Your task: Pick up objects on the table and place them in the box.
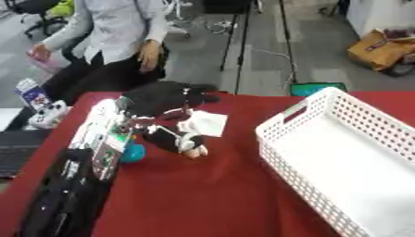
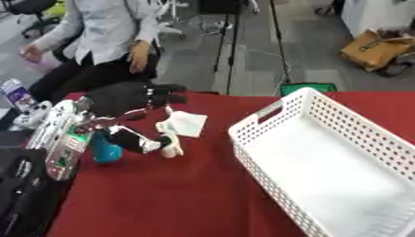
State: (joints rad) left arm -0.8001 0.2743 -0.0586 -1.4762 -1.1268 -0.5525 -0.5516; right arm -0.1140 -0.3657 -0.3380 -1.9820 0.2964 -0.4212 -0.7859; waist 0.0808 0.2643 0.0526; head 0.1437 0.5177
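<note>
Left robot hand [image 2: 158, 144] hangs low over the red counter [image 2: 186, 194], fingers spread open; whether they pinch anything I cannot tell. White paper [image 2: 185, 124] lies just beyond it, a blue object [image 2: 103, 150] beside the arm. White basket [image 2: 324, 157] sits right.

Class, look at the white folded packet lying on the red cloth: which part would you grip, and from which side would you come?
Grip the white packet at its free edge facing the basket, coming from above on that side. It lies flat, so pinch across the edge. Its other side is crowded by the left hand, whose fingers spread beside it.
</note>
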